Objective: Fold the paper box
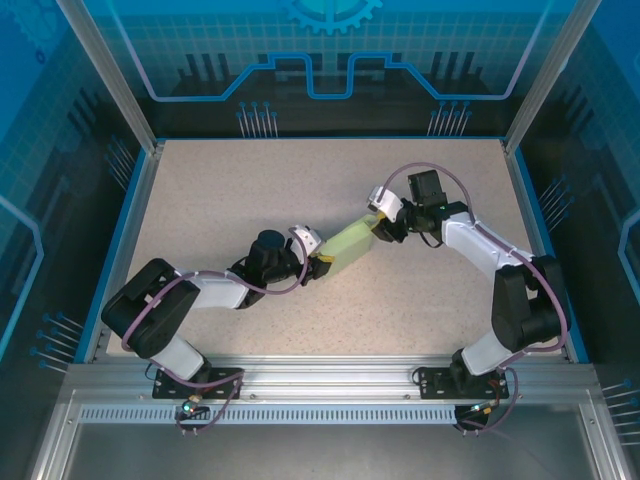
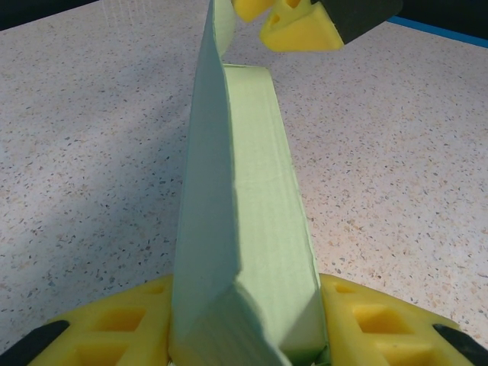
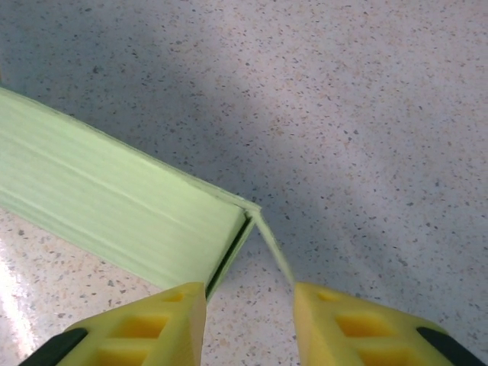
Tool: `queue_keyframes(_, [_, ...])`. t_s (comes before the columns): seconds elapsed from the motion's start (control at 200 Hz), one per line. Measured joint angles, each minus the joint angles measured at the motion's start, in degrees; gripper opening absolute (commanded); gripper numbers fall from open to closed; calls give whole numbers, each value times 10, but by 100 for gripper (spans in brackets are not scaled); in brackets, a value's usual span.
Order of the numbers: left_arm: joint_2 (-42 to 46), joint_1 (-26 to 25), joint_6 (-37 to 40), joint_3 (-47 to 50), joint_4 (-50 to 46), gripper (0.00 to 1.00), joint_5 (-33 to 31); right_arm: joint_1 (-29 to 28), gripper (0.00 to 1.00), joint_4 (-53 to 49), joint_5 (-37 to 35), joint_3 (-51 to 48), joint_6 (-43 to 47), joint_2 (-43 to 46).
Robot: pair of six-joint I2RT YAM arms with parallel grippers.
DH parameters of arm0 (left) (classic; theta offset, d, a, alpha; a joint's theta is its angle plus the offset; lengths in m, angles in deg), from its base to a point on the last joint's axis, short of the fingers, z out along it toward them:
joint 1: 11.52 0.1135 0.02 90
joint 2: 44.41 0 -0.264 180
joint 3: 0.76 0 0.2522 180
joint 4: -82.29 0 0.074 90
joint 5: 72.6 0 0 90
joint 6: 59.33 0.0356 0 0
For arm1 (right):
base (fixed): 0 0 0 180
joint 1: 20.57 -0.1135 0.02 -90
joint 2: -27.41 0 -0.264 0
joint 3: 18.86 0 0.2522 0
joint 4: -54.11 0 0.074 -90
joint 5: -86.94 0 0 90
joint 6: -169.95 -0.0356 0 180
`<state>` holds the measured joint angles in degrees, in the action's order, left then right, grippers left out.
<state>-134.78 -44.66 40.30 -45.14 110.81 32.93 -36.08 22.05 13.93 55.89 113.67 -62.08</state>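
**Top view.** You see the pale mint-green paper box [image 1: 350, 240] near the middle of the speckled surface [image 1: 250, 180]. It spans between the left tool [image 1: 320, 258] and the right tool [image 1: 380, 222].

**Left wrist view.** Your left tool [image 2: 248, 335] is clenched on the near end of the paper box [image 2: 252, 198], with a yellow finger against each side. The box runs away towards the right tool [image 2: 267, 15].

**Right wrist view.** The box's open end [image 3: 107, 206] and a thin loose flap [image 3: 273, 248] sit between the right tool's yellow fingers [image 3: 137, 328]. You cannot tell whether they are pressing on it.
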Motion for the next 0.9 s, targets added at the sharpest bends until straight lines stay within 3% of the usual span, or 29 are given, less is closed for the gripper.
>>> queue_keyframes(0.12, [0,0,0,0,0,38,0,-2,46,12,-22,5,5,0])
queue_keyframes(0.24, [0,0,0,0,0,38,0,-3,45,17,-36,16,9,-9])
queue_keyframes(0.515, [0,0,0,0,0,38,0,-19,19,7,-40,37,22,-39])
queue_keyframes(0.9, [0,0,0,0,2,39,0,-32,8,-51,-51,70,-6,-41])
